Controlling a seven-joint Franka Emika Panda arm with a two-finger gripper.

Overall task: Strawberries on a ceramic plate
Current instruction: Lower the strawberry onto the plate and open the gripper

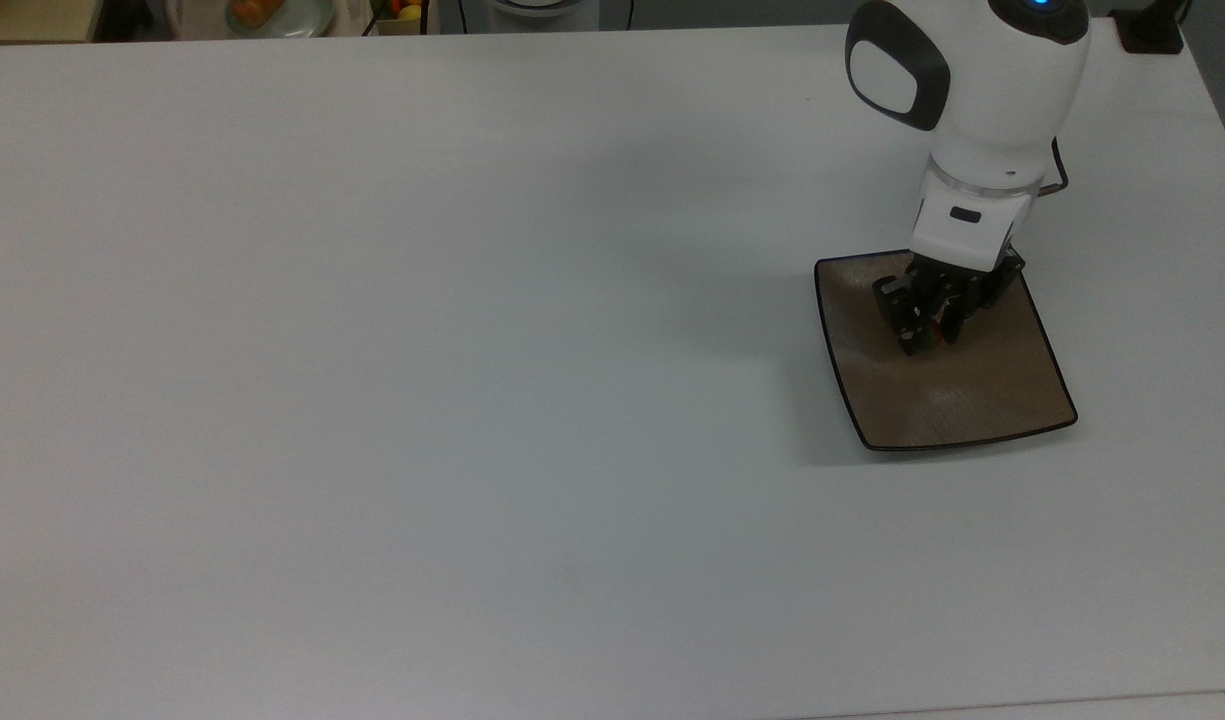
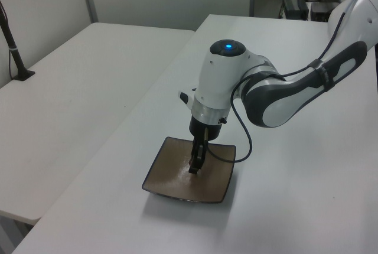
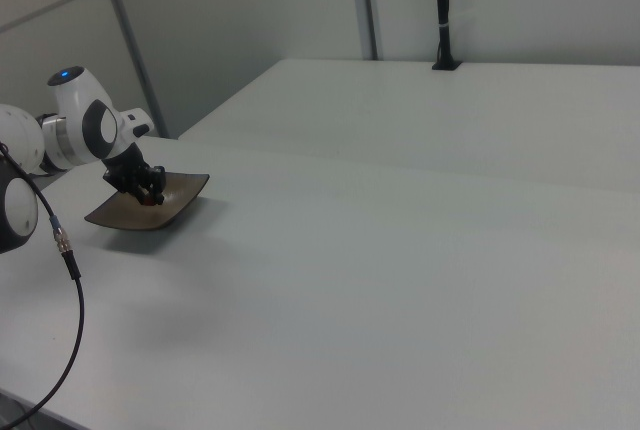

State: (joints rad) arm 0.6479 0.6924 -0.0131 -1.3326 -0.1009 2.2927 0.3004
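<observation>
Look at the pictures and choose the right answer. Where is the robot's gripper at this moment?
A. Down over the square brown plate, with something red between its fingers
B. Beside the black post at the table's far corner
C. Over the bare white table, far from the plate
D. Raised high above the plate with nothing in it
A: the gripper reaches down over the ceramic plate, and the red of the strawberry shows between its fingers.

Strawberry [image 1: 934, 333]: I see a red sliver between the gripper [image 1: 924, 340] fingers; shape untellable.
Plate [image 1: 957, 390]: far edge partly covered by the arm.
</observation>
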